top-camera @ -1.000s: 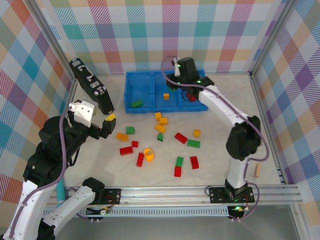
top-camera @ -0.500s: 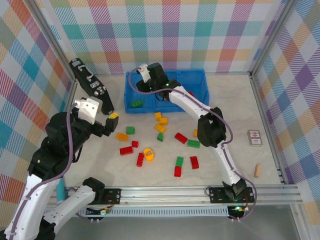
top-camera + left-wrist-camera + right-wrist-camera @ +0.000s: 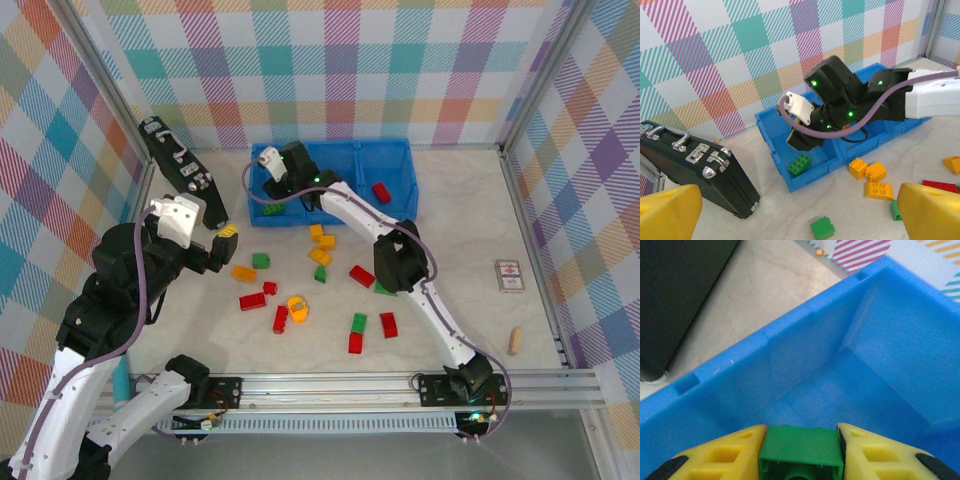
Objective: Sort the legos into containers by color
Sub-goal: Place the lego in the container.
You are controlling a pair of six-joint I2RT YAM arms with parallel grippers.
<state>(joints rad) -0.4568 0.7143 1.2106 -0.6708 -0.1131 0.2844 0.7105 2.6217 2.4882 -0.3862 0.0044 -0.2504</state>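
While R gripper (image 3: 801, 432) pinches a small green studded plastic lego brick (image 3: 800, 452) betw. its yellow fingers (image 3: 725, 455), brick hangs directly over left compartment (image 3: 268, 190) of bright blue plastic tray (image 3: 850, 370), so drop = straight down; L gripper (image 3: 799, 200), jaws spread wide & empty, sits well apart.

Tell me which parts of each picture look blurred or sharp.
Top external: even light, soft shadows, sharp throughout. Left wrist: the left gripper's fingertips are blurred, the blue tray sharp. Right wrist: the green brick is slightly soft.
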